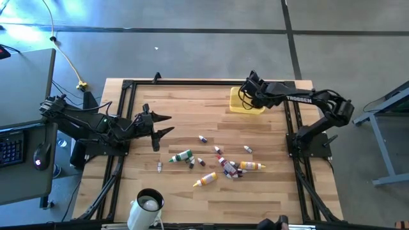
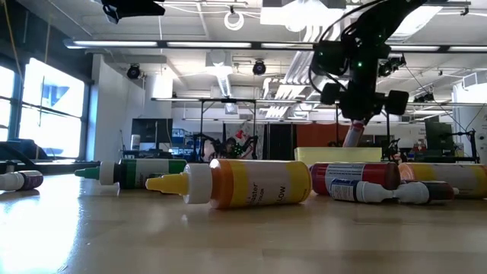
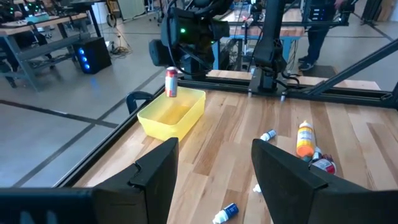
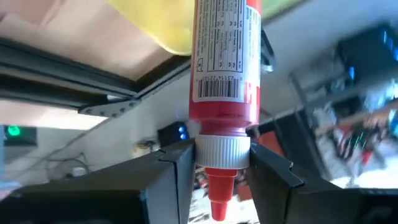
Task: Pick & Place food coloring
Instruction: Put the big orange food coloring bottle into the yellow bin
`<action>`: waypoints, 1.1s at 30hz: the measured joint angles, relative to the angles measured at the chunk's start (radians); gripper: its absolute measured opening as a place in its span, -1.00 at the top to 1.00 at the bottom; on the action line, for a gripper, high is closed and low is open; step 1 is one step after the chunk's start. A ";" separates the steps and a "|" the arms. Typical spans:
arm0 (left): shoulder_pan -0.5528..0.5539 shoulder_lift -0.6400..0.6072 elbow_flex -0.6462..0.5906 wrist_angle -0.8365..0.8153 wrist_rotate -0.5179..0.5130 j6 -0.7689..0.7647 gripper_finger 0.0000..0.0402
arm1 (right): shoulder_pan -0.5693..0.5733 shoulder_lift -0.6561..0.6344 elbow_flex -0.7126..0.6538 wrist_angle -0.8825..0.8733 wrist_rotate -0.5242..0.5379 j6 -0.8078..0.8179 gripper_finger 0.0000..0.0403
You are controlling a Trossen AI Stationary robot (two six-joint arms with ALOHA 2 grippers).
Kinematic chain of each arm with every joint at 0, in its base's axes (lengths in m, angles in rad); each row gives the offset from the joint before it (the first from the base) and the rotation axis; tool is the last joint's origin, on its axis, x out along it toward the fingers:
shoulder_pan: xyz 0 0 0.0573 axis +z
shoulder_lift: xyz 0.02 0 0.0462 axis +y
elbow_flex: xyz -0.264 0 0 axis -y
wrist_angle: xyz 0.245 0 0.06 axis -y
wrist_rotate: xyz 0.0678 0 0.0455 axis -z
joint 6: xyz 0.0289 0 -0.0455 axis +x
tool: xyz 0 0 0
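— So, gripping what on the right?
— Right gripper [image 4: 217,163] part-closed, fingers [image 4: 180,168] clamped on the white cap collar of a small red plastic food-colouring bottle [image 4: 225,62] with a printed white label, nozzle pointing back toward the wrist.
— Held where?
— Hanging over the translucent yellow rectangular tray [image 1: 245,103] at the far right of the wooden table [image 1: 185,108], just above its rim by the look of the left wrist view.
— Step in hand?
— Placing, probably. Next: lower a little, spread the fingers, let go inside the walls.
— And the left?
— Left gripper [image 1: 161,124] half open, empty, waiting at the table's left side. Remaining small bottles [image 1: 217,165] scattered mid-table, near the white round mug [image 1: 148,204].
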 joint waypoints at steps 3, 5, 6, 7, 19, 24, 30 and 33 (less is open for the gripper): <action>0.000 0.000 0.000 -0.002 0.000 0.000 0.00 | 0.000 0.000 0.000 -0.010 -0.003 -0.095 0.43; 0.000 0.000 0.000 -0.003 0.000 0.000 0.00 | 0.000 0.000 0.000 -0.001 0.010 -0.102 0.43; 0.000 0.000 0.000 -0.003 0.000 0.000 0.00 | 0.000 0.000 0.000 0.001 0.020 -0.095 0.43; 0.000 0.000 0.000 -0.003 0.000 0.000 0.00 | 0.000 0.000 0.000 0.000 0.029 -0.088 0.43; 0.000 0.000 0.000 -0.008 0.001 0.018 0.00 | 0.000 0.048 -0.080 0.041 0.090 -0.096 0.43; 0.000 0.000 0.000 -0.008 0.001 0.026 0.00 | 0.000 0.084 -0.135 0.147 0.117 -0.103 0.43; 0.000 0.000 0.000 -0.007 0.002 0.026 0.00 | 0.000 0.106 -0.150 0.182 0.133 -0.094 0.39; 0.000 0.000 0.000 -0.007 0.002 0.026 0.00 | 0.000 0.122 -0.150 0.182 0.145 -0.067 0.34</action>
